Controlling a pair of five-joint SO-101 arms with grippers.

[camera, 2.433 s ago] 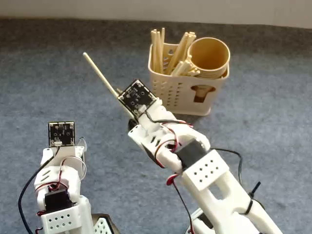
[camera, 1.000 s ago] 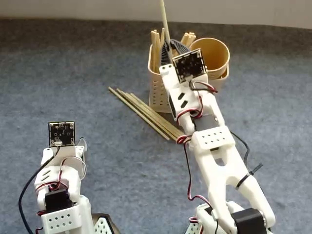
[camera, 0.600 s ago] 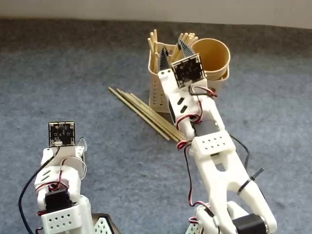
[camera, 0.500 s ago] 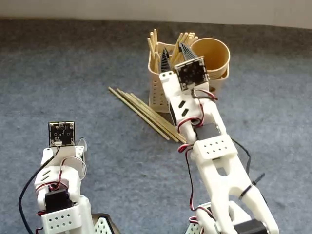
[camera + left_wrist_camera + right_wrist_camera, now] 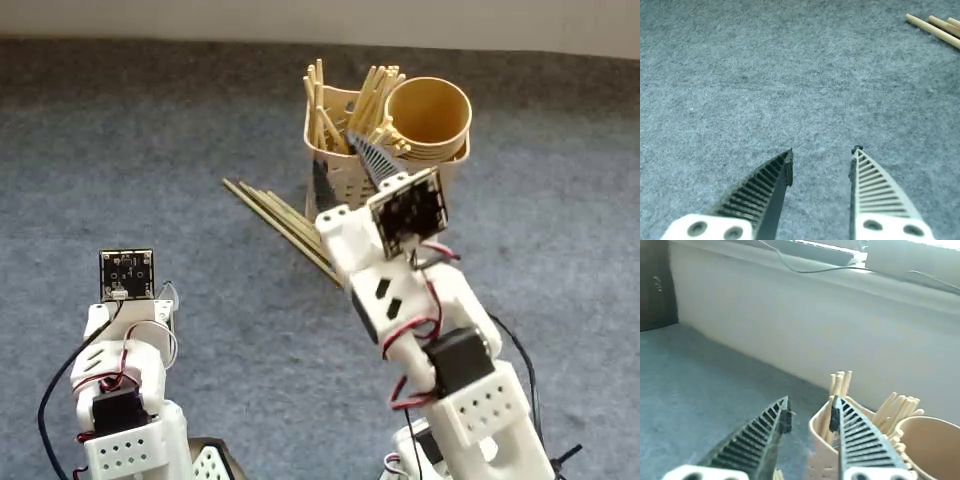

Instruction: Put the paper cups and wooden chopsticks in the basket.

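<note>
Inspector: What does each wrist view add to the high view?

Technician: The left wrist view shows the left pincer (image 5: 822,151) over the bare grey worktop (image 5: 740,75). Its jaws are about half open, with nothing between them. The ends of the loose chopsticks (image 5: 935,27) lie flat on the worktop, well ahead of the tips and off to one side. The right wrist view shows the right pincer (image 5: 810,401) with its jaws partly apart and holding nothing. A pale wall (image 5: 765,315) stands behind the basket.

Inspector: And the high view?

Technician: It gives the layout. The basket (image 5: 450,168) stands upright at the far side of the worktop. The paper cups (image 5: 430,115) sit nested in one side of it, and the standing chopsticks (image 5: 372,95) lean in the other. The loose chopsticks lie bundled just beside the basket's base, on the left arm's side, partly hidden by the right arm.

Inspector: Where is the basket relative to the right pincer?

Technician: It is directly ahead of the tips. In the high view the fingers overlap its near wall. In the right wrist view one finger crosses its rim. Contact cannot be confirmed.
</note>
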